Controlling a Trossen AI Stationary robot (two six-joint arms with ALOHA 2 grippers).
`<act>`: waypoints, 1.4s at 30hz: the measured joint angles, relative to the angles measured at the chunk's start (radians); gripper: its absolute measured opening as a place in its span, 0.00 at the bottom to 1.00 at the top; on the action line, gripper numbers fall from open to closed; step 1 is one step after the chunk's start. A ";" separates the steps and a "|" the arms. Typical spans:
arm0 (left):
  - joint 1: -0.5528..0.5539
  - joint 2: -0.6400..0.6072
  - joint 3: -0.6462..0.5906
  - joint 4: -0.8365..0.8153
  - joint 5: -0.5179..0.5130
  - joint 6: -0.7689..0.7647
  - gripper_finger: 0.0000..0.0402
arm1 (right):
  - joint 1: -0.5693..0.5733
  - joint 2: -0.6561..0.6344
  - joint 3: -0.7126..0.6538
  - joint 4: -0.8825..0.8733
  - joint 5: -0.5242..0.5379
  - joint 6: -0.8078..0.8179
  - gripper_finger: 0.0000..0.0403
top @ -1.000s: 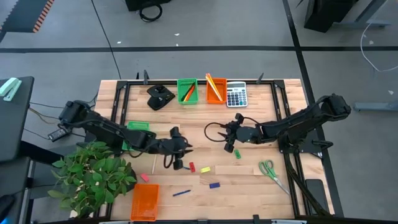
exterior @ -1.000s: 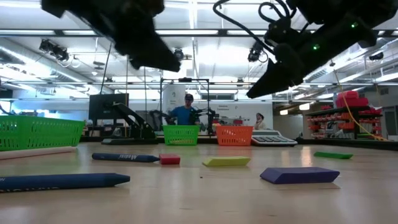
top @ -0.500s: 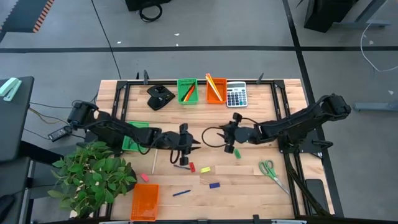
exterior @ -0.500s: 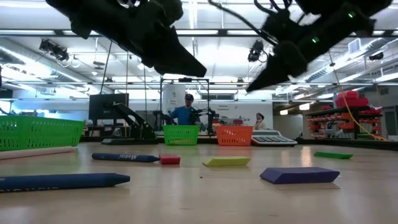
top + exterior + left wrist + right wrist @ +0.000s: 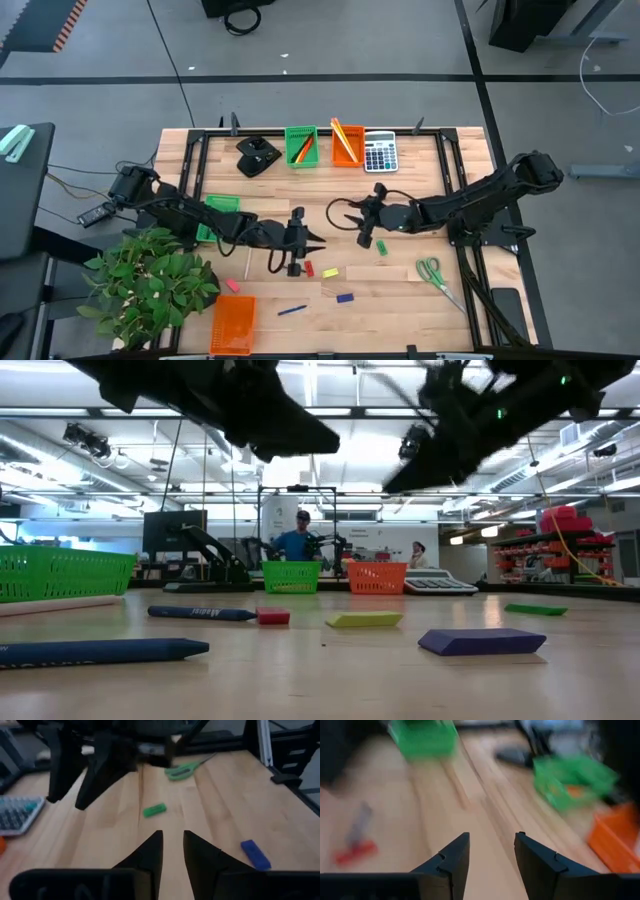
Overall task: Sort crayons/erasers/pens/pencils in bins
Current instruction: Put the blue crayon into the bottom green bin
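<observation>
My left gripper (image 5: 312, 238) hovers over the table's middle, open by a narrow gap (image 5: 172, 840), with nothing between its fingers. Facing it, my right gripper (image 5: 362, 222) stands open (image 5: 492, 845) and empty above the table. Below them lie a dark pen (image 5: 288, 265) beside a red eraser (image 5: 308, 269), a yellow eraser (image 5: 330, 272), a blue eraser (image 5: 345, 297), a green eraser (image 5: 381, 247), a pink eraser (image 5: 232, 285), a blue pen (image 5: 291, 310) and a pale pencil (image 5: 247, 264). Bins: green (image 5: 300, 146) and orange (image 5: 347, 143) at the far edge, green (image 5: 220, 212) at left, orange (image 5: 233, 325) at the near edge.
Green-handled scissors (image 5: 432, 272) lie at the near right. A grey calculator (image 5: 379, 152) and a black object (image 5: 257, 157) sit at the far edge. A potted plant (image 5: 150, 280) overhangs the near left corner. People stand in the room behind (image 5: 297, 540).
My left gripper has moved a little toward the table's right edge, tipping up slightly. Nothing on the table has moved.
</observation>
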 joint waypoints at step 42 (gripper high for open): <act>0.016 0.095 -0.197 0.279 -0.011 -0.143 0.09 | 0.036 -0.002 -0.217 0.534 -0.142 -0.139 0.40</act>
